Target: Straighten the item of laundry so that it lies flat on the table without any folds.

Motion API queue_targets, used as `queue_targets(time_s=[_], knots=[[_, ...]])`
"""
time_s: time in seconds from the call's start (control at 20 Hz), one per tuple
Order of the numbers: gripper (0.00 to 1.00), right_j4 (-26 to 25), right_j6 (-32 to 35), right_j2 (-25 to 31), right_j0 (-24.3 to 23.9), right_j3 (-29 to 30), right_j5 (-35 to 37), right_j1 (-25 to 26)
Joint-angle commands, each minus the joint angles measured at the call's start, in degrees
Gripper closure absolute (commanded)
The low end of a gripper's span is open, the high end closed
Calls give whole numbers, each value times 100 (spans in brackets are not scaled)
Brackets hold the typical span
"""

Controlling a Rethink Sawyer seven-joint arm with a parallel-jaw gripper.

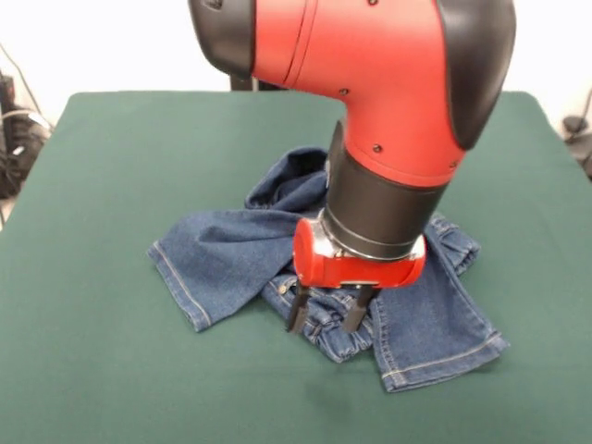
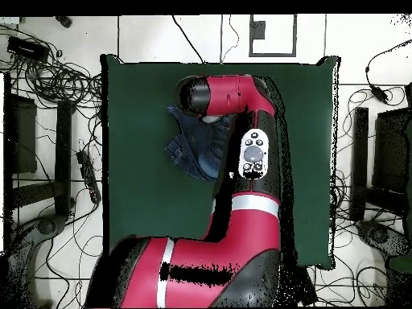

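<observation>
Near the middle of the worktop (image 1: pixel 111 370), the jeans (image 1: pixel 222 254) lie bunched, one leg thrown out to one side, the other running toward the front edge, and the gathered waistband folded under between them. From the front, the tool (image 1: pixel 326 319) stands upright over that waistband, its two fingers (image 1: pixel 298 310) apart with the tips at or just above the denim; whether they touch I cannot tell. Nothing is gripped. Overhead, the arm (image 2: pixel 241 96) hides most of the garment. To do this step well, I judge it should pinch one layer only at the waistband edge, then draw it away from the legs, low and slow.
</observation>
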Motion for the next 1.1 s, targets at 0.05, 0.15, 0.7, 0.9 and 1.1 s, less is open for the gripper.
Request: queue_targets(time_s=[0.05, 0.15, 0.7, 0.9, 1.1], knots=[[0, -6, -196, 781, -25, 763, -116, 400], [0, 31, -205, 810, -39, 727, -25, 435], [0, 301, -337, 1340, -405, 987, 278, 596], [0, 294, -390, 1397, -450, 955, 520, 662], [0, 398, -581, 1556, -577, 766, 1064, 911]])
